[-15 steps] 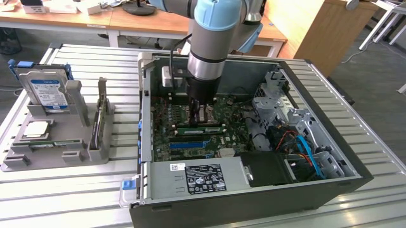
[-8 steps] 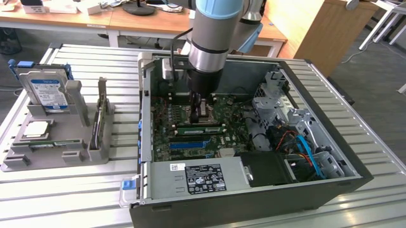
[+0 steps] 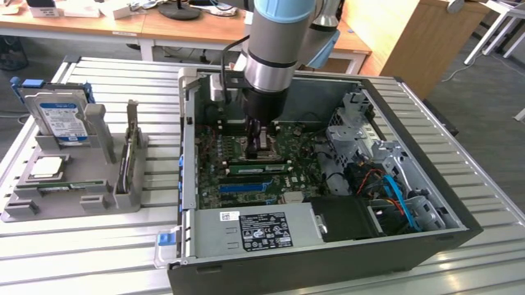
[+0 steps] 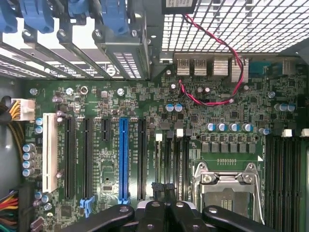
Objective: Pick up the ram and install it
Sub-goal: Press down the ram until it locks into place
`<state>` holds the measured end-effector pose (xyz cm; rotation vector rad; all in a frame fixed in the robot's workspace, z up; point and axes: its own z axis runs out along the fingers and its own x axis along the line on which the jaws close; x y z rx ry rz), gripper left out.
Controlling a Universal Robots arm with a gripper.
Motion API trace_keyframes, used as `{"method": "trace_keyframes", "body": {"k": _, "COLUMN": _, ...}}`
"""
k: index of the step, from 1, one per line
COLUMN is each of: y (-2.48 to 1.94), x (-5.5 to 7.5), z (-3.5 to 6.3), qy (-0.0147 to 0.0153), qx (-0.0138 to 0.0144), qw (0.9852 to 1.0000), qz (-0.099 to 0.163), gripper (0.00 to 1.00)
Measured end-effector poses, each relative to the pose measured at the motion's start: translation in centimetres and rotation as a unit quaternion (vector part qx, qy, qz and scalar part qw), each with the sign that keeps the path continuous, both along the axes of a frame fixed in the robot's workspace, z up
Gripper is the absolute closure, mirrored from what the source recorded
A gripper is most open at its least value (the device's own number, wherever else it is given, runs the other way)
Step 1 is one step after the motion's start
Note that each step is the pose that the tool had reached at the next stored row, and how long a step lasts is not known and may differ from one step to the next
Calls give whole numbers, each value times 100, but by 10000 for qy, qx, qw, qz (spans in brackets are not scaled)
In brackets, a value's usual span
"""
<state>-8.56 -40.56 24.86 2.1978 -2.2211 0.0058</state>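
Pincer point(image 3: 262, 149) closed with nothing between its fingers that we can make out, hanging inside the open computer case point(image 3: 426, 246) just above the motherboard point(image 3: 215, 165). In the wrist view we see the black fingers point(image 4: 153, 212) pressed together over the board, by the processor socket point(image 4: 227, 191). We find the ram point(image 3: 72, 185) lying flat in the grey tray point(image 3: 21, 209), well apart from the pincer, at about 9 o'clock of the case. At the tray's 12 o'clock a hard drive point(image 3: 61, 117) stands upright. Just at 6 o'clock of the pincer, a similar green stick point(image 3: 258, 167) sits on the motherboard.
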Motion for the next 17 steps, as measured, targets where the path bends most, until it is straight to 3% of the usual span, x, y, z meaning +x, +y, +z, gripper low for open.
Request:
{"method": "trace_keyframes", "body": {"k": 13, "y": -18, "x": 255, "z": -1, "qy": 0, "qx": 1, "qw": 10000, "qz": 8, "gripper": 89}}
{"method": "trace_keyframes", "body": {"k": 17, "y": -18, "x": 276, "z": -1, "qy": 0, "qx": 1, "qw": 10000, "qz": 8, "gripper": 89}}
